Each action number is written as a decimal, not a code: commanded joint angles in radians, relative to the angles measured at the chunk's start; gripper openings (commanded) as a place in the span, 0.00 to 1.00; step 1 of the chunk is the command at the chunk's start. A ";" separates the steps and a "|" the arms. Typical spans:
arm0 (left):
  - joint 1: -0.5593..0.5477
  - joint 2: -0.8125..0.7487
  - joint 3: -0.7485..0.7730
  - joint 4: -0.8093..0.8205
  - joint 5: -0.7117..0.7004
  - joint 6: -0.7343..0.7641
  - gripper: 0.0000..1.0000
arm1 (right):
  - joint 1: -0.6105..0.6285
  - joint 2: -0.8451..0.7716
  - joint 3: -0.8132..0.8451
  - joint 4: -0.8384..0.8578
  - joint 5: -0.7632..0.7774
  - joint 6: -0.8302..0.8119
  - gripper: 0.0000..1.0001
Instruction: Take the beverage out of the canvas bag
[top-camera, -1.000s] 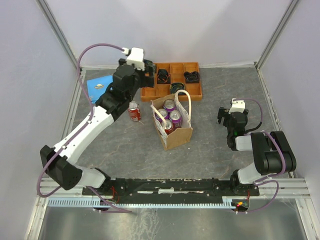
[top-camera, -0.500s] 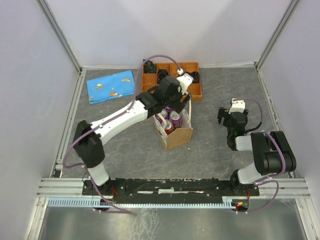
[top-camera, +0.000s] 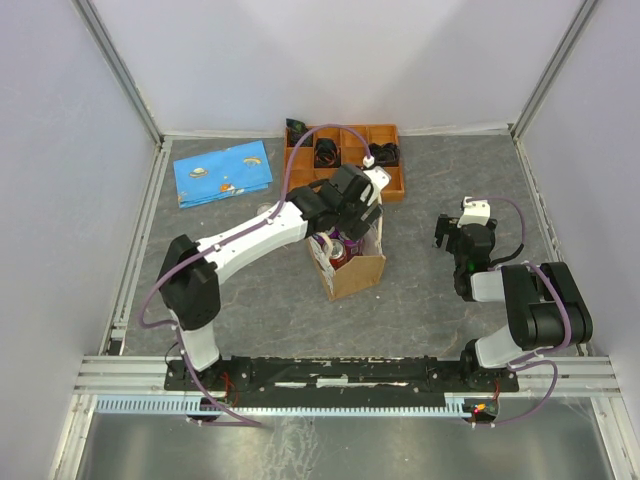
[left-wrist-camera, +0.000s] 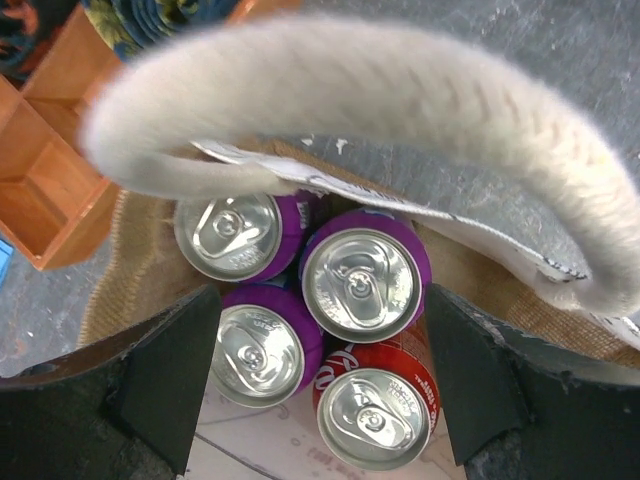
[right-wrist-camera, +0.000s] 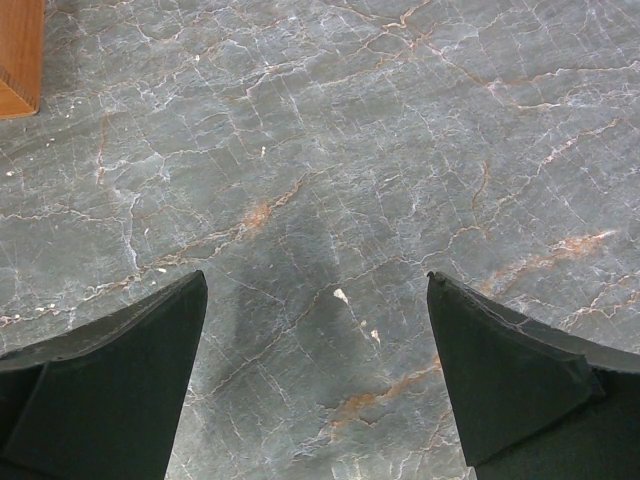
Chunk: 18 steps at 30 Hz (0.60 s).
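The tan canvas bag (top-camera: 358, 272) stands mid-table with its white handles up. In the left wrist view it holds three purple cans (left-wrist-camera: 362, 285) and one red can (left-wrist-camera: 375, 415), all upright, seen from above. A white loop handle (left-wrist-camera: 400, 90) arches across the top of that view. My left gripper (top-camera: 348, 222) is open just above the bag's mouth, its jaws spread on either side of the cans (left-wrist-camera: 318, 302) without touching them. My right gripper (top-camera: 455, 238) is open and empty over bare table (right-wrist-camera: 315, 290) to the right of the bag.
An orange compartment tray (top-camera: 394, 188) with dark items stands behind the bag; it also shows in the left wrist view (left-wrist-camera: 40, 170) and the right wrist view (right-wrist-camera: 18, 50). A blue patterned cloth (top-camera: 222, 172) lies at the back left. White walls enclose the table.
My left arm has swung from the back left, where a red can stood on the table, to over the bag and come down onto its mouth. The right arm has not moved.
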 joint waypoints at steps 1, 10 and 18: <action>-0.027 0.030 0.039 -0.054 0.013 -0.031 0.87 | -0.003 -0.009 0.026 0.033 -0.002 -0.005 0.99; -0.054 0.073 0.040 -0.073 0.001 -0.058 0.84 | -0.004 -0.009 0.026 0.033 -0.002 -0.004 0.99; -0.054 0.116 0.046 -0.083 -0.003 -0.065 0.84 | -0.003 -0.009 0.025 0.033 -0.002 -0.004 0.99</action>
